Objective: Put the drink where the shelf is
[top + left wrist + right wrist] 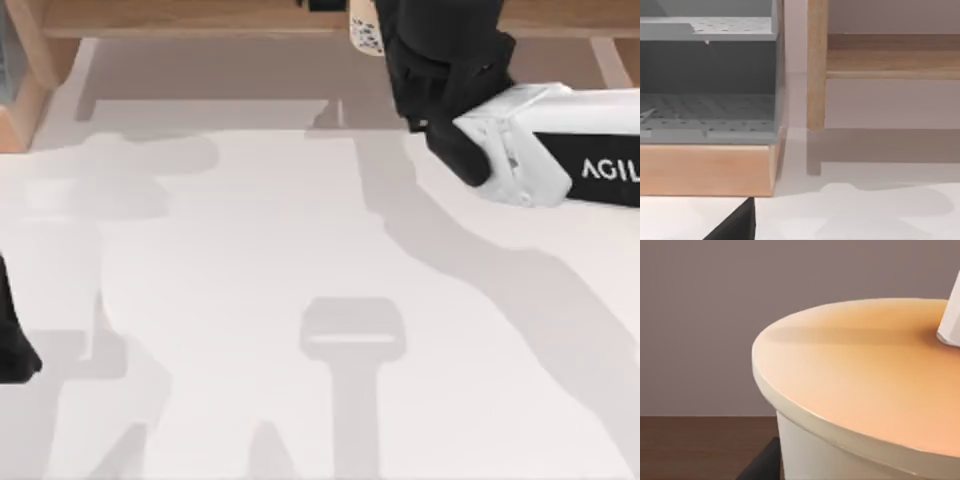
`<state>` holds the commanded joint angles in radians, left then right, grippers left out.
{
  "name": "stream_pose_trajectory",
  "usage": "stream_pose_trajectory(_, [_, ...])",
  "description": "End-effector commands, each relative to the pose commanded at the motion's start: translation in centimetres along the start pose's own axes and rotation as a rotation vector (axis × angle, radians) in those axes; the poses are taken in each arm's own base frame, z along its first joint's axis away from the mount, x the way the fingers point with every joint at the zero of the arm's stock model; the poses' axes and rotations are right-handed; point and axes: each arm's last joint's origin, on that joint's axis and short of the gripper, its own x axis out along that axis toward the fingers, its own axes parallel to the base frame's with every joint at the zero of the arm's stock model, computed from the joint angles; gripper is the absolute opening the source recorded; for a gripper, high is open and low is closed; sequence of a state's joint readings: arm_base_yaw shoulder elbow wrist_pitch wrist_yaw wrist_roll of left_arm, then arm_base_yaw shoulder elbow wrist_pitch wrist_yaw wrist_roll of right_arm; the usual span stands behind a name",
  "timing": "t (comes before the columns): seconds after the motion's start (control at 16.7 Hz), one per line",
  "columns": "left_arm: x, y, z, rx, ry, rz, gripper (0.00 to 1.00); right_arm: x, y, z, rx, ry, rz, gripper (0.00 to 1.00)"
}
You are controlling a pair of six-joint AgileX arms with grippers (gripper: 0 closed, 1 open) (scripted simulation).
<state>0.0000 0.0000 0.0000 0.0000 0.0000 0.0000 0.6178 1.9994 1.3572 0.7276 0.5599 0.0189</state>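
Observation:
The drink (366, 35) shows its dark speckled base at the top view's upper edge, against the long light-brown shelf (200, 18). My right gripper (392, 35) reaches in from the right and is shut on the drink. In the right wrist view the drink's orange top (855, 380) is very close, with the white straw (952, 315) at its far side. A black finger (762, 465) lies against the cup's pale wall. The left wrist view looks at the shelf's upright support (816, 65) and its board (890, 55). My left arm (10, 350) is parked at the table's left edge.
A grey perforated rack on a wooden base (705, 170) stands left of the shelf, and its corner (15, 100) shows in the top view. The white table (300, 300) stretches out in front, crossed by the arms' shadows.

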Motion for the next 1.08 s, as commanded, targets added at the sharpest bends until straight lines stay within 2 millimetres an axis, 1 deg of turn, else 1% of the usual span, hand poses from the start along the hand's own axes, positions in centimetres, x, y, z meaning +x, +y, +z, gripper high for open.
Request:
stream_pose_trajectory(0.3, [0.0, 0.0, 0.0, 0.000, 0.000, 0.000, 1.00, 2.3, -3.8, 1.6, -0.048, 0.074, -0.067, 0.00])
stream_pose_trajectory(0.48, [0.0, 0.0, 0.0, 0.000, 0.000, 0.000, 1.00, 3.2, -5.3, 2.5, -0.063, 0.104, -0.091, 0.00])
stream_pose_trajectory(0.72, [0.0, 0.0, 0.0, 0.000, 0.000, 0.000, 1.00, 3.5, -5.9, 4.0, -0.061, 0.101, -0.093, 0.00])
stream_pose_trajectory(0.96, [0.0, 0.0, 0.0, 0.000, 0.000, 0.000, 1.00, 3.5, -6.0, 4.1, -0.061, 0.100, -0.093, 0.00])
stream_pose_trajectory(1.08, [0.0, 0.0, 0.0, 0.000, 0.000, 0.000, 1.00, 3.5, -5.7, 3.7, -0.062, 0.106, -0.088, 0.00])
